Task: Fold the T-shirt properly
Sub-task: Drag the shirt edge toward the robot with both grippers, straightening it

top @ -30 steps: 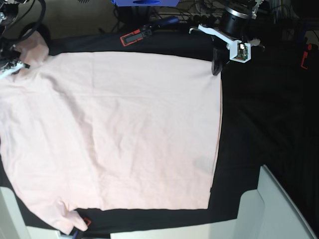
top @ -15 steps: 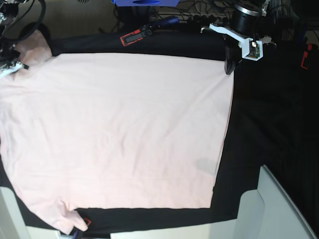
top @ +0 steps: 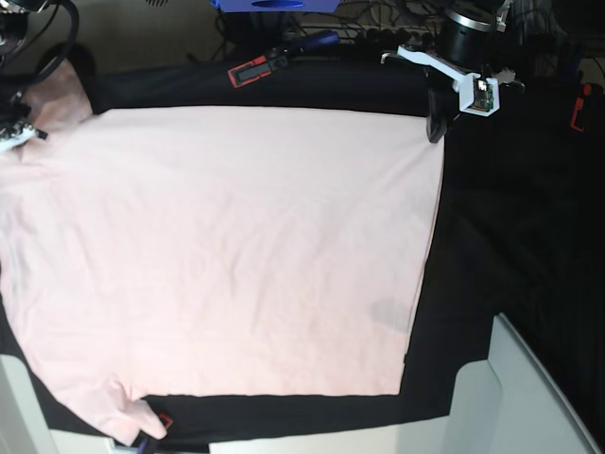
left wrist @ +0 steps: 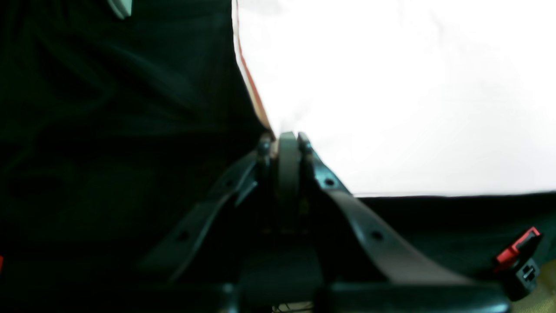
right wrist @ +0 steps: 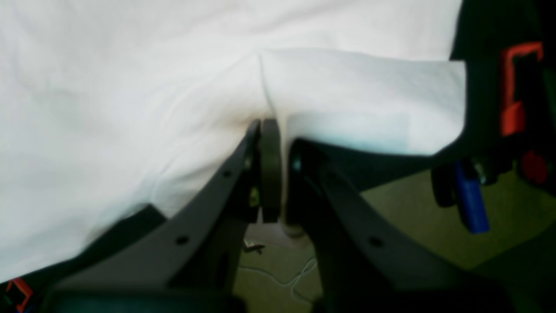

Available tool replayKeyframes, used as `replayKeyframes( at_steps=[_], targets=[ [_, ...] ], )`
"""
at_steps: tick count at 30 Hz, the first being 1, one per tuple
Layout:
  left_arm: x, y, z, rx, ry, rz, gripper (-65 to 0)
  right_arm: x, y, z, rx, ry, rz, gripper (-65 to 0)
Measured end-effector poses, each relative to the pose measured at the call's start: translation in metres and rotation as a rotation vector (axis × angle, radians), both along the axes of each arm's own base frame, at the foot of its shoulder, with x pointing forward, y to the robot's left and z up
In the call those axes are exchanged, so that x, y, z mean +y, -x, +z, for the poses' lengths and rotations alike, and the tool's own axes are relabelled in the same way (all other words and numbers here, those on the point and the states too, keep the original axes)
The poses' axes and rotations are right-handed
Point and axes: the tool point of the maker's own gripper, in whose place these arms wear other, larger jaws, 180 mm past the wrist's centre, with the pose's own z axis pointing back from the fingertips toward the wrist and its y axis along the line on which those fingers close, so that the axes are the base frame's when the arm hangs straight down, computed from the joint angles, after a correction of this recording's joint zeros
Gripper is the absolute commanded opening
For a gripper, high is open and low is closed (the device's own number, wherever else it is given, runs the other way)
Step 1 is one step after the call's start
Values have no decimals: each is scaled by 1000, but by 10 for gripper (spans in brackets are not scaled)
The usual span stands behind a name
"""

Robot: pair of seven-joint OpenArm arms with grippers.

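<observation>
The pale pink T-shirt [top: 236, 246] lies spread flat, plain side up, on the black table cloth [top: 510, 236]. My left gripper [top: 436, 132] is at the shirt's far right corner and is shut on the hem corner. The left wrist view shows its jaws pinched on the T-shirt [left wrist: 391, 87] edge, with the left gripper [left wrist: 286, 139] low over the cloth. My right gripper [top: 19, 132] is at the far left edge, shut on fabric near the sleeve. In the right wrist view the right gripper [right wrist: 269, 126] pinches a fold of the T-shirt [right wrist: 130, 87].
A red and black clamp with a blue handle lies beyond the shirt's far edge. A red clip [top: 579, 109] sits far right. A white panel [top: 510, 397] stands at the near right corner. A small red object [top: 165, 421] peeks out by the near sleeve.
My left gripper has pulled the hem corner to the right, and the shirt now lies wider and smoother. The far left sleeve end has shifted slightly with my right gripper.
</observation>
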Motion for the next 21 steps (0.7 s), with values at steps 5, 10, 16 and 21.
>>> replayKeyframes(
  at_steps=[5,10,16,21],
  targets=[
    [0,-13,5,-34,1,2,-650,-3,-6,5,8,0,7,-649],
    [-6,-28,12,-79,34,32,-650,-14,-26,17,-21,18,10,-649],
    [-3,-37,8,-87,32,46,-650,-3,-31,-3,41,-16,57,-649],
    [1,-40,-6,-65,42,79,-650,-4,-47,0,15,-16,48,-649]
  ],
)
